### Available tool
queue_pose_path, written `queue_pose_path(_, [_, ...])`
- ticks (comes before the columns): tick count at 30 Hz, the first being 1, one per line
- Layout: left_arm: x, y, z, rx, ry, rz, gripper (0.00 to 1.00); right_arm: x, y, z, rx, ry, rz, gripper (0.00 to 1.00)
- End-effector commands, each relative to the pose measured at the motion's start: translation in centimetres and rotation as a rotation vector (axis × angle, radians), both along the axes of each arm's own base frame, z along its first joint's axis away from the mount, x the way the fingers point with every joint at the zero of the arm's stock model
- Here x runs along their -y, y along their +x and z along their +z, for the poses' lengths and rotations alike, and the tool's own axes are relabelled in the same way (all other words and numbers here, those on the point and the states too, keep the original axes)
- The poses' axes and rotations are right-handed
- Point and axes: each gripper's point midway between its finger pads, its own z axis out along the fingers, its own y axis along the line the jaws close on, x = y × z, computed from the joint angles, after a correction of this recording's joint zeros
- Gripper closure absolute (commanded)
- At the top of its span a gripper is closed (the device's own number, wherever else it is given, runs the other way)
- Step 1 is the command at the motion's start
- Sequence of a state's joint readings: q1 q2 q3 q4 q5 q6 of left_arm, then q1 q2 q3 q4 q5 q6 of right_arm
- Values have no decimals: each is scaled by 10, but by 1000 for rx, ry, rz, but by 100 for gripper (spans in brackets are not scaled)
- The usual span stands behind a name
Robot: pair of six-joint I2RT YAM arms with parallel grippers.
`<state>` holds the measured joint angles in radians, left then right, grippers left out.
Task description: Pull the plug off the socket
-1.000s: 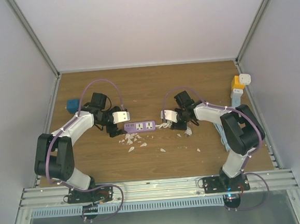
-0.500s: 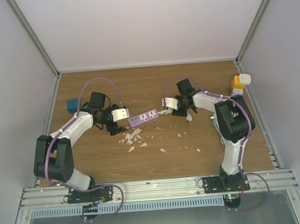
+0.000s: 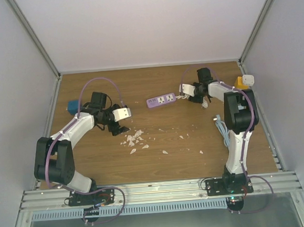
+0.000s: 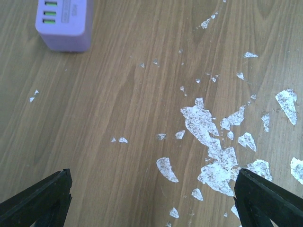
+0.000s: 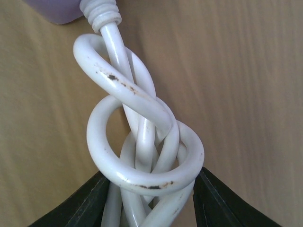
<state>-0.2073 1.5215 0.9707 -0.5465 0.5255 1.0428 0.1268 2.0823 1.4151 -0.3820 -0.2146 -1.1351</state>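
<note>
**Left hand wide open over the table, right hand closed on the knotted cable**

At the far left of the table point(image 3: 93, 165) lies a small blue object point(image 3: 74, 106), close to the left wall. The left gripper point(image 3: 118, 130) hangs low over the wood. In its wrist view the left gripper point(image 4: 152, 178) has both fingers point(image 4: 52, 189) spread far apart, with nothing between them. Just beside and under it the white flecks point(image 3: 135, 138) are scattered on the wood point(image 4: 208, 137).

The purple socket strip point(image 3: 161, 100) lies flat near the middle of the table, slightly tilted, well apart from the left gripper. Only one end of it shows in the left wrist view point(image 4: 65, 23).

At the strip's right end is the right gripper point(image 3: 194, 96). Its wrist view shows the right gripper point(image 5: 150, 198) pressed onto a white cable point(image 5: 142, 142). The cable is knotted in loops and goes into the strip's end.

A yellow-and-white block point(image 3: 242, 81) stands at the right wall.
</note>
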Motion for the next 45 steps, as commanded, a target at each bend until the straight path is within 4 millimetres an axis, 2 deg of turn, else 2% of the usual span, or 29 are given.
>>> queue_pose_path(1, [1,14,12,42,-13,9,6,39,20,-17,14,-72,-23,65])
queue_pose_path(6, [1,14,11,37,-6,9,6,62,44,-16,41,-84,-65,64])
queue_pose_path(8, [1,15,11,41,-5,10,6,64,53,-16,51,-88,-73,64])
queue_pose_path(11, [0,16,12,42,-4,12,6,89,65,-14,67,-94,-128,63])
queue_pose_path(15, [0,17,11,40,-1,11,6,97,75,-5,80,-80,-158,60])
queue_pose_path(22, [3,24,14,41,-16,18,6,88,75,29,81,8,-192,33])
queue_pose_path(26, [4,26,14,43,-18,19,6,79,63,55,81,74,-202,23])
queue_pose_path(34, [8,34,19,41,-45,35,6,80,24,112,90,231,-315,21])
queue_pose_path(39, [10,43,26,53,-69,62,6,97,-9,149,87,401,-484,17])
queue_pose_path(40, [11,44,27,52,-74,68,6,103,-17,161,108,434,-524,15])
queue_pose_path(41, [11,46,27,51,-78,74,5,110,-24,160,100,461,-566,14])
queue_pose_path(43, [12,51,30,55,-92,86,5,129,-40,172,128,510,-654,12])
queue_pose_path(45, [14,56,34,60,-106,102,4,144,-57,169,114,543,-725,10])
